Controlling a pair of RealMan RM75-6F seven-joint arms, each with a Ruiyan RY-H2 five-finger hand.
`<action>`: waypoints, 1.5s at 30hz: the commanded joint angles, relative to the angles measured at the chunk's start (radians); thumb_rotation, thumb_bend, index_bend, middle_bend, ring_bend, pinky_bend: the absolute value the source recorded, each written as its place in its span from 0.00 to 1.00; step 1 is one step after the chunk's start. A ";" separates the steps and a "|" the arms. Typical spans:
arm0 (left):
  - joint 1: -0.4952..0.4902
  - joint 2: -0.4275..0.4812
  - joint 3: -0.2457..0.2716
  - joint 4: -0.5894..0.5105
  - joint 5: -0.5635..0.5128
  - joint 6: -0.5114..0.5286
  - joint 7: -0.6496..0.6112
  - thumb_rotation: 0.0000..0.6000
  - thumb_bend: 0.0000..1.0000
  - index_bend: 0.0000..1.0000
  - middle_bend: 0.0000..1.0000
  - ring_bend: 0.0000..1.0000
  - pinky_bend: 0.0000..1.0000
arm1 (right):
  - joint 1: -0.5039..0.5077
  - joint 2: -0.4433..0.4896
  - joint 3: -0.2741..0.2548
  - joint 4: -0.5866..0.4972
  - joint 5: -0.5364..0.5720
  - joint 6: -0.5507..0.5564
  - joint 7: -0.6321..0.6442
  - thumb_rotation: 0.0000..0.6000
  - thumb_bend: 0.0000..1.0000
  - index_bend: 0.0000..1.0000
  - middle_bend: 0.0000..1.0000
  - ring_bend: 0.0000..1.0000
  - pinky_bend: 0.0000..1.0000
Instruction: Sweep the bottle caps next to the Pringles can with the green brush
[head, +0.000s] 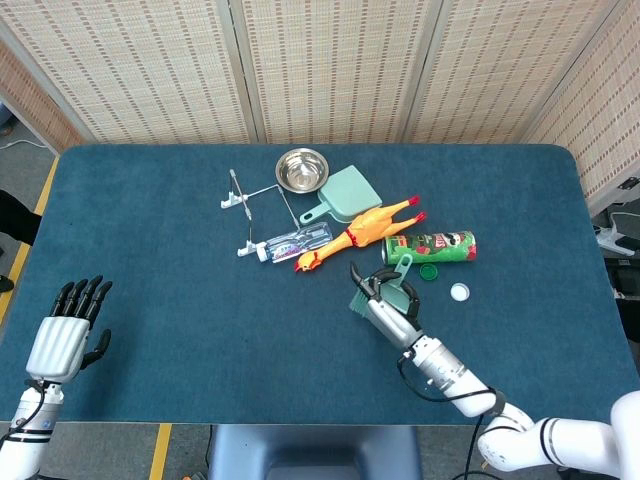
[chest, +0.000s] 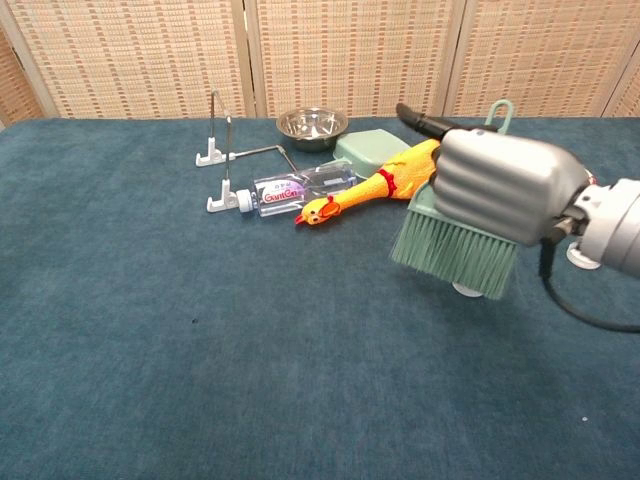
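My right hand (head: 385, 305) (chest: 500, 185) grips the green brush (chest: 450, 255), bristles down, its handle (head: 403, 265) pointing toward the can. The brush hovers over one white cap (chest: 465, 289); only that cap's edge shows below the bristles in the chest view, and the head view hides it. The Pringles can (head: 430, 246) lies on its side to the right of the hand. A green cap (head: 429, 270) lies just in front of the can, and a second white cap (head: 459, 292) (chest: 580, 257) lies a little nearer. My left hand (head: 65, 335) rests open at the front left corner.
A yellow rubber chicken (head: 355, 232) and a plastic bottle (head: 290, 243) lie left of the can. Behind them are a green dustpan (head: 345, 195), a steel bowl (head: 301, 170) and a wire rack (head: 245, 195). Blue cloth covers the table (head: 180, 300).
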 joint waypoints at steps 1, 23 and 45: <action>0.001 0.002 0.001 -0.001 0.002 0.001 -0.004 1.00 0.45 0.00 0.00 0.00 0.07 | 0.009 -0.067 0.011 0.051 0.022 -0.018 -0.063 1.00 0.52 0.88 0.84 0.53 0.05; -0.004 -0.001 0.004 0.000 0.002 -0.013 0.004 1.00 0.45 0.00 0.00 0.00 0.07 | -0.041 -0.171 -0.022 0.285 0.017 0.014 -0.083 1.00 0.52 0.88 0.84 0.54 0.07; -0.007 -0.005 0.007 -0.003 0.006 -0.017 0.014 1.00 0.45 0.00 0.00 0.00 0.07 | -0.091 -0.090 -0.042 0.323 0.012 0.027 -0.114 1.00 0.52 0.88 0.84 0.54 0.09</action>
